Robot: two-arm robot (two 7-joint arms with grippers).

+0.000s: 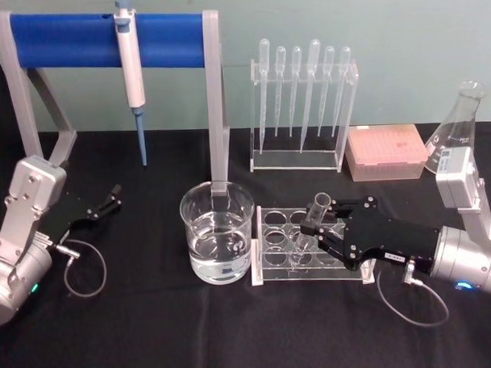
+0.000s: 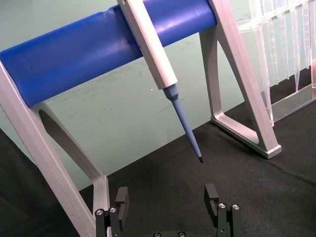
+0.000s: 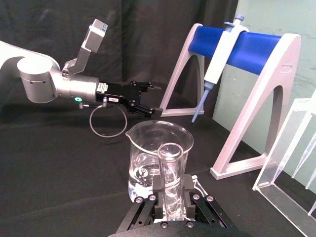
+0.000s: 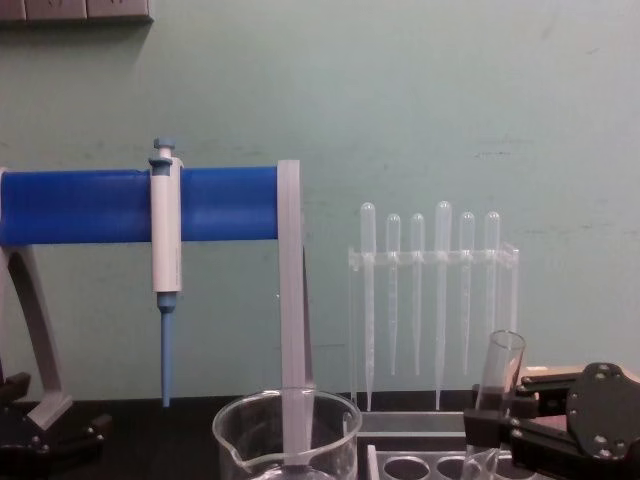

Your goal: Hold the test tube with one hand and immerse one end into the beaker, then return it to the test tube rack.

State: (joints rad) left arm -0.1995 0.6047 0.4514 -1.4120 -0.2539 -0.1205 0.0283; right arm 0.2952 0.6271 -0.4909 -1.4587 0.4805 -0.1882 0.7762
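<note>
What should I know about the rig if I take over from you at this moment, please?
The right end effector is shut on the tube, which leans with its lower end in the rack.
The left end effector is open, idle at the left of the table.
The beaker, with clear liquid, stands just left of the rack.
Done: tube gripped; whether it was dipped cannot be told.
Left: dip if needed, seat tube upright, release.

Left claw (image 1: 106,203) and right claw (image 1: 316,230) were black, with silver screws and a small white label. Wrists (image 1: 470,261) were silver cylinders, each with a looped grey cable (image 1: 104,268).
</note>
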